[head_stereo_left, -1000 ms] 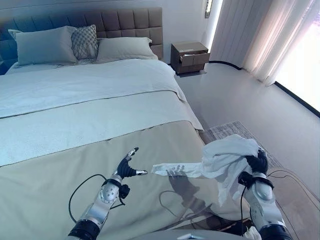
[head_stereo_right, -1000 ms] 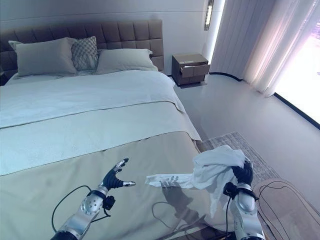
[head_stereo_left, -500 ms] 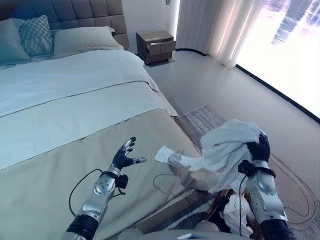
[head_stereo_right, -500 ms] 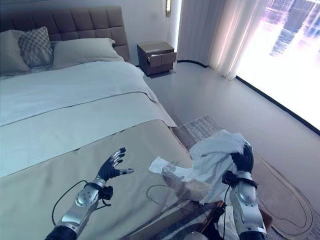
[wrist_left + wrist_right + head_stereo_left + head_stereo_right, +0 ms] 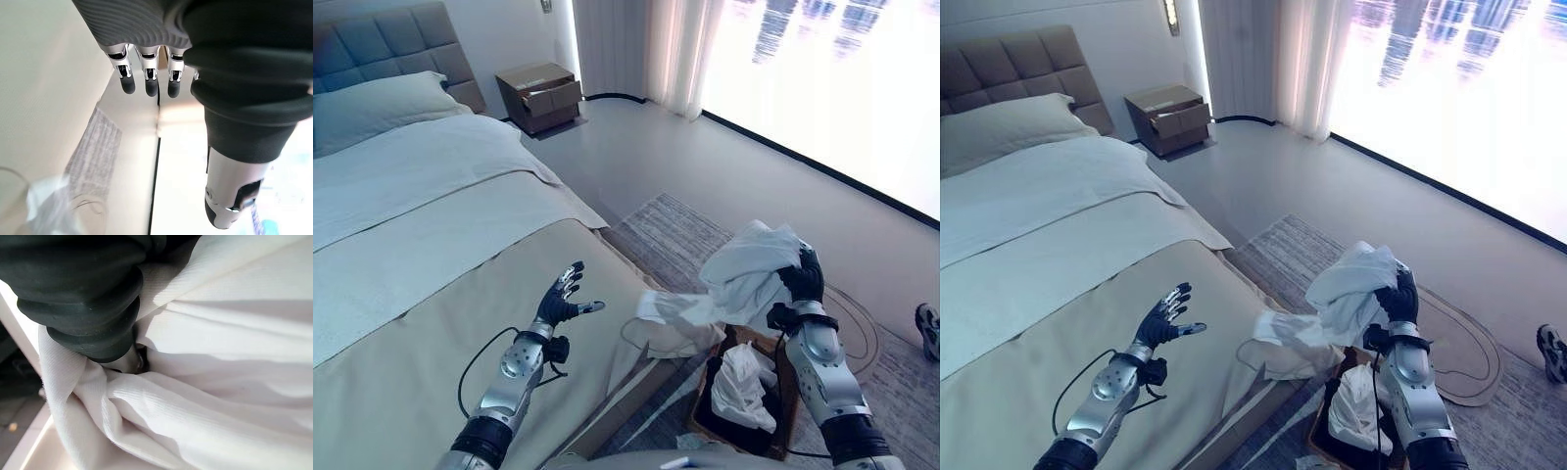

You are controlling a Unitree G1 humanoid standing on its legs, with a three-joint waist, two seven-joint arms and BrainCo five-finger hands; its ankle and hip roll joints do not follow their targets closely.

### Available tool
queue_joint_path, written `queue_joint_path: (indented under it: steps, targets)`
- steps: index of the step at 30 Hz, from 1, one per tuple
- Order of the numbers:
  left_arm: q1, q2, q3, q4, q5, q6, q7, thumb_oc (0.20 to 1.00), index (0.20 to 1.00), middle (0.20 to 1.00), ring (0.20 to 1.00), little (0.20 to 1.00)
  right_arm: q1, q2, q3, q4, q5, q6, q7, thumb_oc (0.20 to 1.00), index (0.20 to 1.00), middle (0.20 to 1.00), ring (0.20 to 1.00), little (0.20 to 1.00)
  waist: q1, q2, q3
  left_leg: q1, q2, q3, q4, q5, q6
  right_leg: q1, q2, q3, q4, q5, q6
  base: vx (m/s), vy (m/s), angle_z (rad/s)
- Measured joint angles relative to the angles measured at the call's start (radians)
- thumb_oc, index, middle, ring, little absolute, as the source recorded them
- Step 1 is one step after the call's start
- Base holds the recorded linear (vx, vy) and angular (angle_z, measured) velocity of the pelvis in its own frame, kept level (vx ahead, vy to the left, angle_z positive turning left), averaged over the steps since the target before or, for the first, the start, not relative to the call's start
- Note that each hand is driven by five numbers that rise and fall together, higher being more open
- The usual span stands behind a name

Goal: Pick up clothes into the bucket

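Crumpled white ribbed-knit garment (image 5: 744, 269) hangs bunched in the right hand's (image 5: 803, 279) apparently curled fingers above the dark bucket (image 5: 781, 392), left hand (image 5: 563, 302) splayed.

Two white garments (image 5: 736, 279) (image 5: 742, 384) (one held), one bucket (image 5: 785, 421), one nightstand (image 5: 540, 95)

Left hand (image 5: 560, 302) hovers, fingers (image 5: 148, 83) spread (palm inward); right hand (image 5: 803, 279) raised, clenched.
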Motion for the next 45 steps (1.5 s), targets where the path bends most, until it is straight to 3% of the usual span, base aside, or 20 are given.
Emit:
queue_joint_path:
  steps: [3, 6, 7, 8, 10, 11, 12, 14, 16, 17, 20, 22, 24, 25, 28, 33, 42, 45]
  targets:
    - [0.008, 0.002, 0.001, -0.001, -0.032, 0.000, 0.002, 1.000, 1.000, 1.000, 1.000, 1.000, -0.006, 0.007, 0.011, 0.002, -0.004, 0.000, -0.002, 0.200, 0.200, 0.200, 0.200, 0.200, 0.004, 0.017, 0.012, 0.002, 0.031, -0.031, 0.021, 0.006, -0.001, 0.031, 0.048, -0.013, -0.045, 0.005, -0.010, -0.02, -0.158, 0.07]
    - [0.011, -0.008, -0.001, -0.006, -0.032, 0.000, 0.012, 1.000, 1.000, 1.000, 1.000, 1.000, -0.022, 0.008, 0.036, 0.024, -0.003, -0.003, -0.007, 0.200, 0.200, 0.200, 0.200, 0.200, 0.023, 0.031, 0.029, -0.006, 0.033, -0.144, 0.060, 0.010, -0.001, 0.045, 0.069, 0.003, -0.051, 0.006, -0.034, -0.07, -0.060, -0.10]
    - [-0.003, -0.029, 0.000, -0.004, -0.033, -0.001, 0.018, 1.000, 1.000, 1.000, 1.000, 1.000, -0.026, 0.004, 0.033, 0.047, 0.000, -0.002, -0.008, 0.200, 0.200, 0.200, 0.200, 0.200, 0.024, 0.021, 0.045, -0.022, 0.007, -0.218, 0.102, 0.011, -0.002, 0.054, 0.057, 0.002, -0.055, 0.018, -0.042, -0.03, 0.016, 0.14]
    - [-0.004, -0.035, -0.001, -0.006, -0.033, -0.002, 0.019, 1.000, 1.000, 1.000, 1.000, 1.000, -0.026, 0.002, 0.034, 0.050, -0.001, -0.001, -0.008, 0.200, 0.200, 0.200, 0.200, 0.200, 0.024, 0.025, 0.045, -0.032, 0.001, -0.213, 0.117, 0.015, -0.008, 0.052, 0.052, 0.001, -0.055, 0.025, -0.045, -0.03, 0.132, 0.11]
    - [-0.006, -0.040, -0.002, -0.005, -0.033, -0.002, 0.019, 1.000, 1.000, 1.000, 1.000, 1.000, -0.029, 0.004, 0.033, 0.050, 0.000, -0.001, -0.008, 0.200, 0.200, 0.200, 0.200, 0.200, 0.022, 0.009, 0.054, -0.044, -0.044, -0.219, 0.097, -0.028, -0.038, 0.033, 0.011, 0.006, -0.062, 0.037, -0.038, 0.00, 0.174, -0.10]
    - [-0.002, -0.042, -0.002, -0.005, -0.033, -0.002, 0.020, 1.000, 1.000, 1.000, 1.000, 1.000, -0.041, -0.001, 0.034, 0.048, 0.000, -0.002, -0.008, 0.200, 0.200, 0.200, 0.200, 0.200, 0.028, 0.019, 0.049, -0.008, -0.115, -0.246, 0.005, -0.038, -0.037, 0.012, -0.003, 0.030, -0.058, 0.046, -0.035, -0.01, 0.140, -0.31]
    - [-0.006, -0.041, -0.002, -0.005, -0.032, -0.002, 0.020, 1.000, 1.000, 1.000, 1.000, 1.000, -0.048, -0.003, 0.030, 0.047, -0.001, -0.002, -0.008, 0.200, 0.200, 0.200, 0.200, 0.200, 0.019, 0.030, 0.045, -0.002, -0.139, -0.246, -0.025, -0.062, -0.021, -0.002, -0.012, 0.039, -0.063, 0.054, -0.025, -0.01, 0.198, -0.25]
    - [-0.034, -0.018, -0.002, -0.005, -0.031, -0.002, 0.026, 1.000, 1.000, 1.000, 1.000, 1.000, -0.049, 0.019, 0.029, 0.050, 0.000, -0.001, -0.016, 0.200, 0.200, 0.200, 0.200, 0.200, 0.020, 0.004, 0.056, -0.001, -0.206, -0.275, -0.047, -0.072, 0.003, -0.023, -0.056, 0.057, -0.056, 0.084, -0.019, 0.00, 0.211, -0.13]
    - [-0.045, 0.022, -0.001, -0.005, -0.031, -0.003, 0.029, 1.000, 1.000, 1.000, 1.000, 1.000, -0.051, 0.066, 0.037, 0.051, -0.001, 0.000, -0.017, 0.200, 0.200, 0.200, 0.200, 0.200, 0.020, -0.038, 0.057, -0.014, -0.238, -0.239, -0.020, -0.084, 0.034, -0.045, -0.103, 0.089, -0.051, 0.124, -0.024, 0.01, 0.246, -0.30]
    - [-0.045, 0.034, -0.001, -0.004, -0.031, -0.003, 0.029, 1.000, 1.000, 1.000, 1.000, 1.000, -0.051, 0.080, 0.039, 0.051, -0.001, 0.000, -0.016, 0.200, 0.200, 0.200, 0.200, 0.200, 0.022, -0.048, 0.052, -0.013, -0.257, -0.230, -0.009, -0.093, 0.032, -0.058, -0.108, 0.096, -0.047, 0.134, -0.035, 0.00, 0.240, -0.52]
    - [-0.043, 0.066, 0.002, 0.000, -0.023, -0.002, 0.038, 1.000, 1.000, 1.000, 1.000, 1.000, -0.060, 0.115, 0.068, 0.053, -0.004, 0.002, -0.006, 0.200, 0.200, 0.200, 0.200, 0.200, 0.031, -0.058, 0.049, -0.018, -0.258, -0.179, 0.016, -0.098, 0.056, -0.096, -0.123, 0.104, -0.028, 0.205, -0.056, 0.01, 0.106, -0.39]
    - [-0.046, 0.067, 0.001, -0.003, -0.023, -0.002, 0.038, 1.000, 1.000, 1.000, 1.000, 1.000, -0.056, 0.122, 0.078, 0.057, -0.006, 0.009, 0.001, 0.200, 0.200, 0.200, 0.200, 0.200, 0.024, -0.061, 0.050, 0.001, -0.260, -0.161, 0.008, -0.110, 0.074, -0.102, -0.133, 0.077, 0.005, 0.214, -0.059, 0.04, 0.059, -0.25]
    - [-0.039, 0.076, 0.001, -0.004, -0.022, -0.003, 0.036, 1.000, 1.000, 1.000, 1.000, 1.000, -0.055, 0.125, 0.078, 0.058, -0.014, 0.019, 0.003, 0.200, 0.200, 0.200, 0.200, 0.200, 0.031, -0.085, 0.035, 0.003, -0.275, -0.139, -0.003, -0.118, 0.072, -0.102, -0.149, 0.044, -0.019, 0.164, -0.043, 0.06, 0.009, -0.33]
    - [-0.037, 0.079, 0.001, -0.005, -0.022, -0.003, 0.035, 1.000, 1.000, 1.000, 1.000, 1.000, -0.058, 0.122, 0.073, 0.059, -0.015, 0.019, 0.002, 0.200, 0.200, 0.200, 0.200, 0.200, 0.027, -0.096, 0.025, 0.003, -0.276, -0.137, -0.003, -0.114, 0.074, -0.100, -0.151, 0.032, -0.036, 0.145, -0.015, 0.03, -0.044, -0.06]
    - [-0.020, 0.079, -0.003, -0.020, -0.022, -0.003, 0.030, 1.000, 1.000, 1.000, 1.000, 1.000, -0.060, 0.102, 0.071, 0.089, -0.029, 0.020, -0.001, 0.200, 0.200, 0.200, 0.200, 0.200, 0.026, -0.095, 0.026, 0.000, -0.268, -0.135, -0.001, -0.109, 0.065, -0.107, -0.140, 0.035, -0.048, 0.157, -0.003, -0.03, -0.078, -0.04]
    - [0.007, 0.083, 0.000, -0.065, -0.023, -0.011, 0.030, 1.000, 1.000, 1.000, 1.000, 1.000, -0.137, 0.053, 0.038, 0.125, -0.031, 0.029, -0.056, 0.200, 0.200, 0.200, 0.200, 0.200, 0.026, -0.075, 0.053, -0.094, -0.243, -0.122, 0.045, -0.102, 0.048, -0.174, -0.109, 0.061, -0.083, 0.202, -0.003, -0.09, -0.089, -0.14]
    - [-0.030, 0.088, -0.010, -0.135, -0.026, -0.017, 0.039, 1.000, 1.000, 1.000, 1.000, 1.000, -0.382, -0.044, -0.011, 0.125, -0.022, 0.024, -0.153, 0.200, 0.200, 0.200, 0.200, 0.200, 0.020, 0.000, 0.252, -0.285, -0.220, -0.140, 0.146, -0.103, 0.046, -0.304, -0.092, 0.060, -0.096, 0.243, -0.034, -0.13, -0.093, 0.02]
    - [-0.042, 0.089, -0.009, -0.137, -0.033, -0.018, 0.042, 1.000, 1.000, 1.000, 1.000, 1.000, -0.417, -0.061, -0.012, 0.126, -0.022, 0.024, -0.168, 0.200, 0.200, 0.200, 0.200, 0.200, 0.020, 0.016, 0.290, -0.321, -0.213, -0.140, 0.162, -0.103, 0.047, -0.337, -0.089, 0.062, -0.086, 0.246, -0.039, -0.06, -0.075, -0.03]
